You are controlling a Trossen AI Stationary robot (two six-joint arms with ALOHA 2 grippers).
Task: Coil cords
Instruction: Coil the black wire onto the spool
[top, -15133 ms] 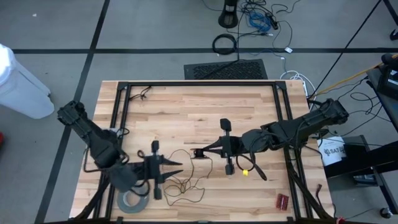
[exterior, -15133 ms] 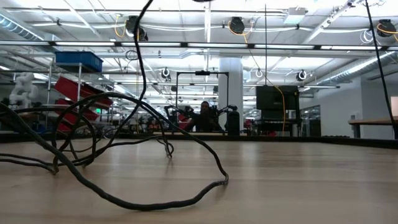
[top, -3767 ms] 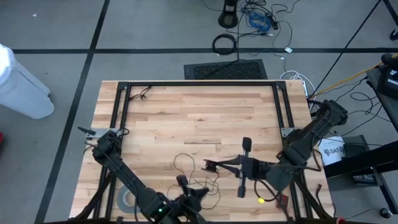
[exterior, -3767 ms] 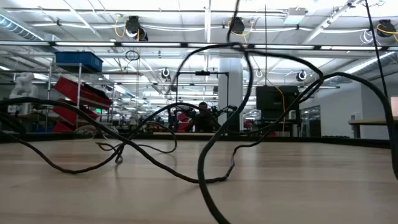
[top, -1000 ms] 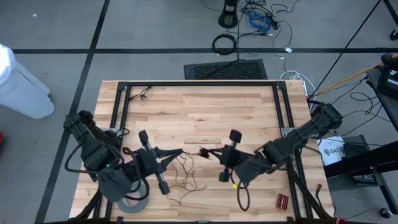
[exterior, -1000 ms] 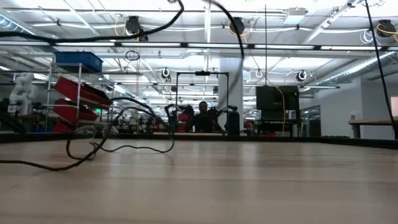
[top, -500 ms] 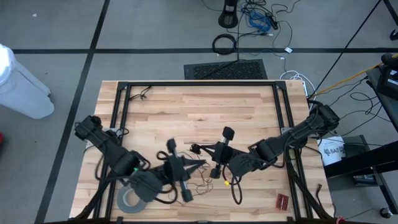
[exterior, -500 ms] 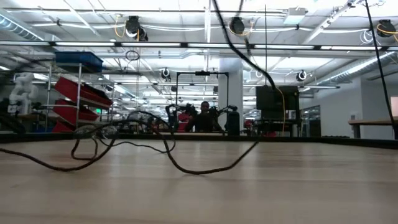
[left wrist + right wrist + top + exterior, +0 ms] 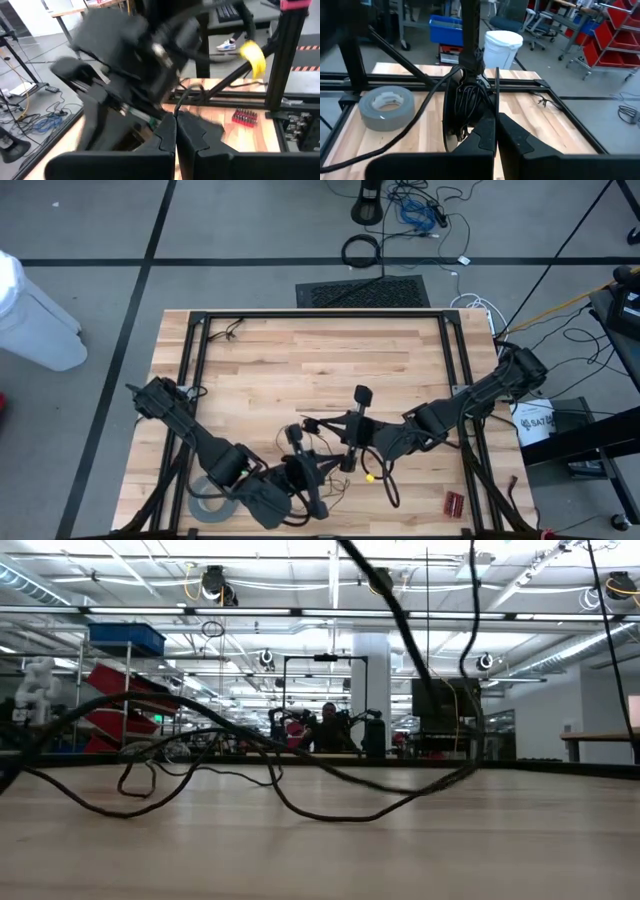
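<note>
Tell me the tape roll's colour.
Grey, seen best in the right wrist view: tape roll.

light wood plank table (image 9: 320,360) with black metal frame (image 9: 195,350) along its edges. lying on it — thin dark cord (image 9: 330,808) in loose loops near the front middle, grey tape roll (image 9: 386,106) at the front left corner, small red item (image 9: 455,503) front right, small yellow piece (image 9: 369,476) by the cord.

High cam straight down over whole table (image 9: 300,350). Low cam at tabletop level, facing the room behind. Wrist cams close, facing each other across the table; right wrist and high share tape roll (image 9: 386,106).
</note>
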